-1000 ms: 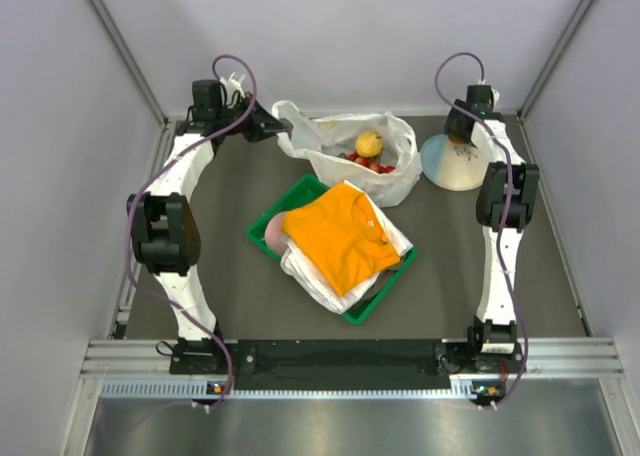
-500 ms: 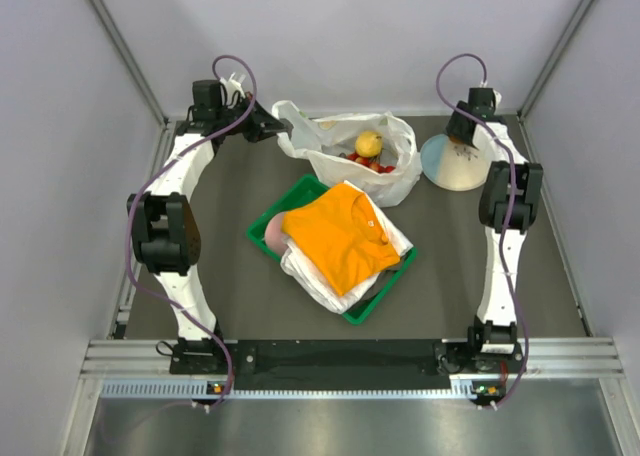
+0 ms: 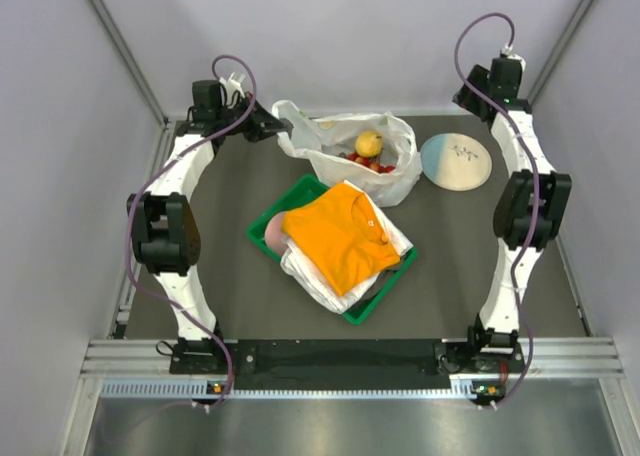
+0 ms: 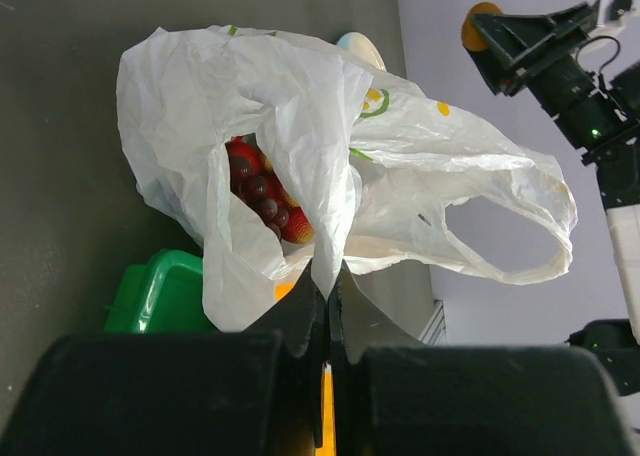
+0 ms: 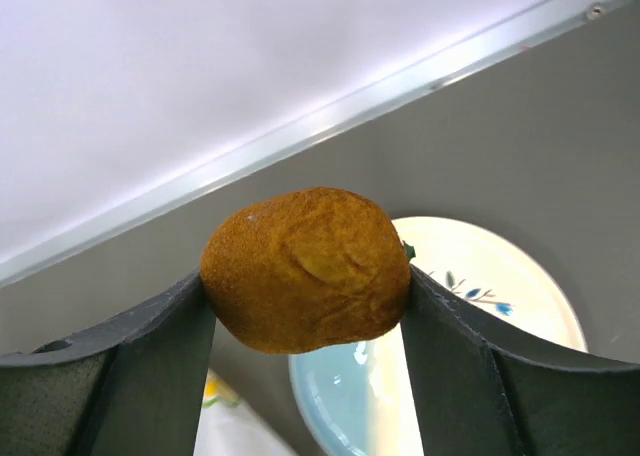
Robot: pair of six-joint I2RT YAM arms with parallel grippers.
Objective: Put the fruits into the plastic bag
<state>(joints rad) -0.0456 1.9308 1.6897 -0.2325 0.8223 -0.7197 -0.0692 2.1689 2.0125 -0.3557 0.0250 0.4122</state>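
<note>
The right gripper (image 5: 307, 311) is clamped on the small orange (image 5: 300, 261). Its two dark fingers (image 5: 160, 366) press on the left and right sides of the fruit. The orange has a rough, dull orange-brown skin and an oval shape. It hangs in the air above the far edge of the pale plate (image 5: 500, 301), which has a small blue flower drawing.

The left gripper (image 4: 328, 296) is closed together on a fold of the plastic bag (image 4: 430, 166) and holds the mouth up. The bag is thin, white and wrinkled, with one loop handle hanging free. Inside lie red strawberries (image 4: 240, 161) and dark grapes (image 4: 266, 202). In the top view a yellow pear (image 3: 368, 142) also lies in the bag.

One second ago the right gripper was low over the plate and covered a part of it. Now the right arm is raised toward the back right corner and the whole plate is visible. The left arm and the bag have not moved.

The right arm stands tall and almost straight, with the wrist high. The left arm is bent and reaches to the bag's left side. Near the bag, a green tray (image 3: 300, 191) holds folded clothes (image 3: 335, 231).
</note>
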